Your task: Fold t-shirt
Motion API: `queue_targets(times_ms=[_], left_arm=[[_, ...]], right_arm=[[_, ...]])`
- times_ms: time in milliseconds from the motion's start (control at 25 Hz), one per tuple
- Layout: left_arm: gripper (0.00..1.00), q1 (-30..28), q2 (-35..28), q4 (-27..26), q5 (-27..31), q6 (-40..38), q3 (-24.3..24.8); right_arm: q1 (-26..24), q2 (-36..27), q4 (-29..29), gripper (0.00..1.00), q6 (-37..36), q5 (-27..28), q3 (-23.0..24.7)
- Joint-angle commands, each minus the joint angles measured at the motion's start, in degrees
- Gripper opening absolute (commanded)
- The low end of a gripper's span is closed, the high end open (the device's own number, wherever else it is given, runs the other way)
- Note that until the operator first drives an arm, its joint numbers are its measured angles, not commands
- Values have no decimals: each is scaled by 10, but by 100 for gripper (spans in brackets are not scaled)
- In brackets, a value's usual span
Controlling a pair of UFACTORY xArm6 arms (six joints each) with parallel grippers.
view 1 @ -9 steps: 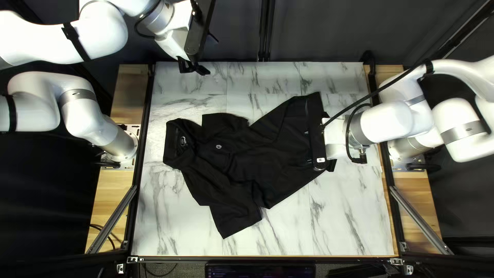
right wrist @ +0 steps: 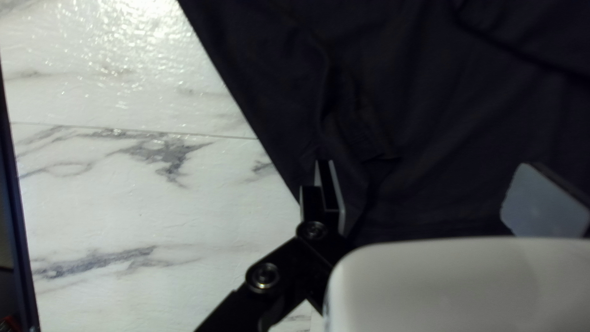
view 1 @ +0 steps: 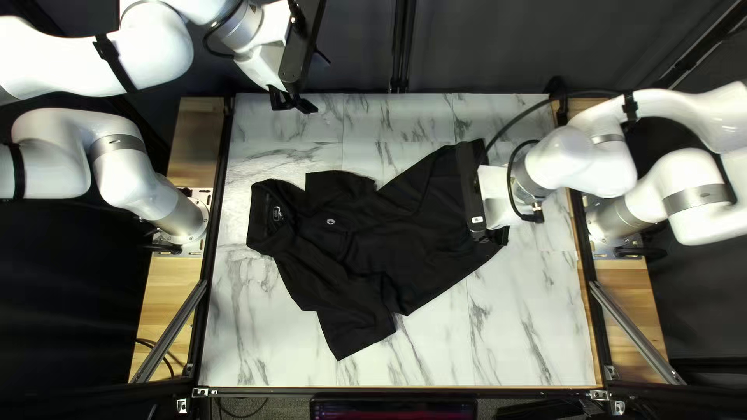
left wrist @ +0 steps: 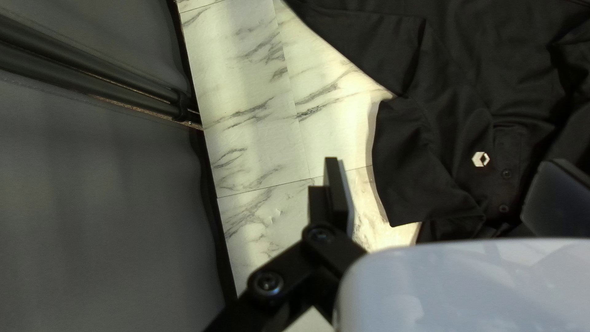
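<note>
Shirt (view 1: 350, 241) spread at centre. Left gripper (view 1: 294, 103) upper left, right gripper (view 1: 484, 232) right of centre, above hem (view 1: 501, 237); both wide open, empty.

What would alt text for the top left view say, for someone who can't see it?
A black short-sleeved polo shirt lies spread out on a white marble-patterned table, collar toward the left, hem toward the right. The white right robot arm reaches over the hem; the white left arm holds its black gripper near the far edge.
</note>
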Motion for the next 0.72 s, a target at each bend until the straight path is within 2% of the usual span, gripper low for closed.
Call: queue_targets(times_ms=[40,200,440,720], left_arm=[[100,0,0,0,0,0,0],[100,0,0,0,0,0,0],[100,0,0,0,0,0,0],[100,0,0,0,0,0,0]], right_arm=[[-13,28,45,100,-43,3,-4],[-13,29,45,100,-48,0,-2],[9,120,60,100,-69,-72,-15],[28,165,33,100,-47,-85,-34]])
